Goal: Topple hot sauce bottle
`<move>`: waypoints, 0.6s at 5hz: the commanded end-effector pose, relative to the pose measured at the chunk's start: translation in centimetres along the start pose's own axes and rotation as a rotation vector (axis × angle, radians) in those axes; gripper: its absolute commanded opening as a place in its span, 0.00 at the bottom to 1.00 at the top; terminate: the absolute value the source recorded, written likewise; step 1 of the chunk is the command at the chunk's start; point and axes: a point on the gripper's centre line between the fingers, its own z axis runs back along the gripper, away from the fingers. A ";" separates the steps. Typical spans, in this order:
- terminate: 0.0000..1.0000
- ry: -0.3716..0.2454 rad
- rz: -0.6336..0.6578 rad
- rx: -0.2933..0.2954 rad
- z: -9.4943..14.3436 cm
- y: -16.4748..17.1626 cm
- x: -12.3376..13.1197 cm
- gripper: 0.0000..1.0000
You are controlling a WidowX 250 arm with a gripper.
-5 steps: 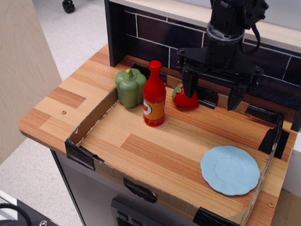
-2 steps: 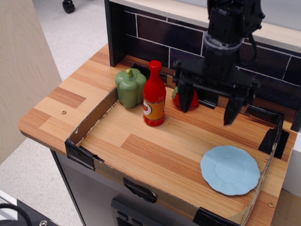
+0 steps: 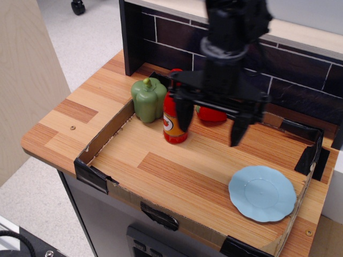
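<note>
The wooden surface (image 3: pixel 177 171) spreads beneath the claw, striped in light and reddish planks, smooth and matte. On it lies a shallow cardboard tray (image 3: pixel 102 140) with low brown walls and black tape at its corners; the claw hangs over its rear middle. Inside the tray stand or lie all the toys. Behind the claw rises a wall of dark glossy tiles (image 3: pixel 300 64) with pale grout lines.

The claw (image 3: pixel 210 122) is black and hangs spread wide, its two fingers pointing down with a broad gap between them; it holds nothing. Its left-in-picture finger (image 3: pixel 184 113) overlaps the hot sauce bottle in the picture; whether the two touch cannot be told. The other finger hangs above bare wood.

The pale blue plate (image 3: pixel 262 193) lies flat in front of the claw and to the picture's right, round with a scalloped rim, empty. The green bell pepper (image 3: pixel 148 99) sits well off to the picture's left of the claw, lobed, matte, with a stubby stem. The hot sauce bottle (image 3: pixel 172 124) stands upright just beside the pepper, at the claw's picture-left finger and partly hidden behind it: glossy red plastic with an orange-yellow label bearing a round emblem. The strawberry (image 3: pixel 213 114) lies behind the claw's gap, small, red and shiny, mostly hidden by the arm.
</note>
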 end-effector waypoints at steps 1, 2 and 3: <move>0.00 -0.205 0.081 0.008 2.7 3.5 2.7 1.00; 0.00 -0.200 0.155 0.014 3.1 4.2 4.4 1.00; 0.00 -0.136 0.184 -0.006 3.0 4.3 5.6 1.00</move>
